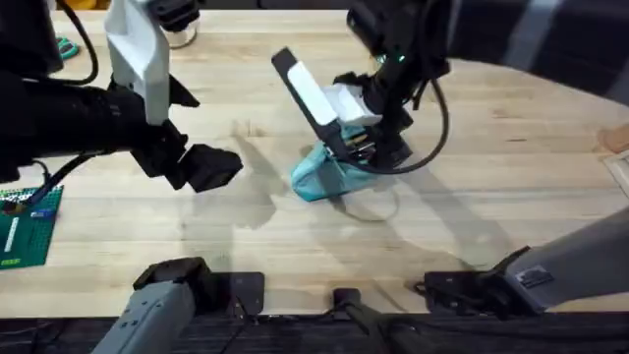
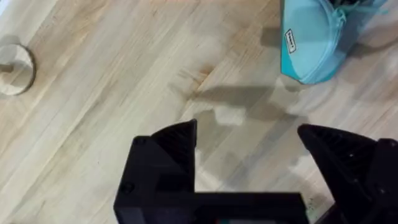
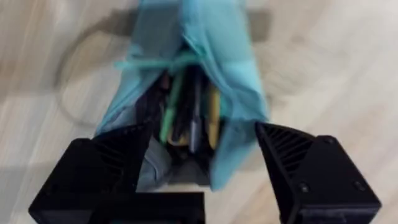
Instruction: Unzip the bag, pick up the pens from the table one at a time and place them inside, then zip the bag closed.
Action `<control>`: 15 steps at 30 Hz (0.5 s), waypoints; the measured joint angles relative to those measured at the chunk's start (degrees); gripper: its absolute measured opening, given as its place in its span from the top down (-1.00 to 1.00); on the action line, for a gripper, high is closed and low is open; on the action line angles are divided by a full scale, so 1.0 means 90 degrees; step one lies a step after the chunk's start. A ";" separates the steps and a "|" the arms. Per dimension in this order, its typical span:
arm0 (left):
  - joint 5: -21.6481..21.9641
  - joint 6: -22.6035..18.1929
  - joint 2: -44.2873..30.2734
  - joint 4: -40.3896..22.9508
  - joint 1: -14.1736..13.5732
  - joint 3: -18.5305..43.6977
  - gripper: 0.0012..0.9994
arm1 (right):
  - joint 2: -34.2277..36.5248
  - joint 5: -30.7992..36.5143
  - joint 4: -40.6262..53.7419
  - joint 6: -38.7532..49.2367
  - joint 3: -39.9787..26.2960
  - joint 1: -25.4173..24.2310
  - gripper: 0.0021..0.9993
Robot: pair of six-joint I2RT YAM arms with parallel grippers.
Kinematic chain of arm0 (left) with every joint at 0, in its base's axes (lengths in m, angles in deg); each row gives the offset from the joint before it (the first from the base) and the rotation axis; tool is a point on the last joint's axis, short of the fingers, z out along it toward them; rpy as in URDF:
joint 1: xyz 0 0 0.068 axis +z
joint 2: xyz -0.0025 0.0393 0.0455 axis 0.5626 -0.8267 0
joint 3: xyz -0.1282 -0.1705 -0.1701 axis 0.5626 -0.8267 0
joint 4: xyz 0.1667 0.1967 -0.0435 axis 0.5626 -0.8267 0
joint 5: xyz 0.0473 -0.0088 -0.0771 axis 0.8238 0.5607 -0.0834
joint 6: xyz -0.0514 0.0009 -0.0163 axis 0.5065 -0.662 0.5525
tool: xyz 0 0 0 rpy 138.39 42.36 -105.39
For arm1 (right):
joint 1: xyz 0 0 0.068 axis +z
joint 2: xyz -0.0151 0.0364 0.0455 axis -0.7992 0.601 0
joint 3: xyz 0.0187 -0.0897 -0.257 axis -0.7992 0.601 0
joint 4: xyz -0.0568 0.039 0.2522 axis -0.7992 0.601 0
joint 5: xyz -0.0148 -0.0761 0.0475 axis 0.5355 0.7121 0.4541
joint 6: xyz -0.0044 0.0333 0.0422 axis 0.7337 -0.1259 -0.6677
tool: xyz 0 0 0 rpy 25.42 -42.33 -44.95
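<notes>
Bag (image 3: 186, 87) between spread right tool (image 3: 205, 168), pens (image 3: 186, 118) seemingly inside; left tool (image 2: 249, 162) spread, apart

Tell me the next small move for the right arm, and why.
Probably lower the right gripper to catch the zip end: its jaws stand open around the soft teal fabric pouch, which gapes unzipped with several pens inside. The left gripper hovers open over bare table, apart.

One teal bag (image 1: 329, 175) lies on the one bench (image 1: 491, 177). Inside its open mouth stand several pens (image 3: 189, 115), at least three, though an exact count cannot be told. Two tools are there: left (image 2: 249, 146) and right (image 3: 196, 155). One green mat (image 1: 28, 226).
</notes>
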State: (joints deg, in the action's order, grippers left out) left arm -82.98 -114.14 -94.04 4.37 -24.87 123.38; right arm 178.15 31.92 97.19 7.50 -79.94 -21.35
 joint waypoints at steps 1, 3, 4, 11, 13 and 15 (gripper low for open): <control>-0.0053 -0.0017 0.0000 0.0009 0.0000 0.0000 -0.99 | -0.0104 0.0019 -0.0005 -0.0077 -0.0012 0.0000 -1.00; -0.0228 -0.0134 0.0000 0.0007 0.0000 0.0000 -0.99 | -0.0332 0.0052 0.0006 -0.0265 -0.0043 -0.0007 -1.00; -0.0314 -0.0202 0.0000 0.0007 0.0000 0.0000 -0.99 | -0.0428 0.0062 0.0002 -0.0367 -0.0053 -0.0012 -1.00; -0.0921 -0.0579 -0.0317 -0.0115 0.0000 0.0005 -0.99 | -0.1168 0.0089 0.0017 -0.1873 -0.0061 -0.0012 -0.99; -0.1008 -0.0693 -0.0526 -0.0145 0.0000 0.0005 -0.99 | -0.1356 0.0089 0.0019 -0.2424 -0.0061 -0.0012 -0.99; -0.1151 -0.0902 -0.0755 -0.0142 0.0000 0.0005 -0.99 | -0.1541 0.0087 0.0022 -0.3045 -0.0061 -0.0012 -1.00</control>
State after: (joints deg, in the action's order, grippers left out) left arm -93.34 -122.25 -100.84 3.09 -24.87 123.43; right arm 164.28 32.70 97.39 -19.90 -80.49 -21.46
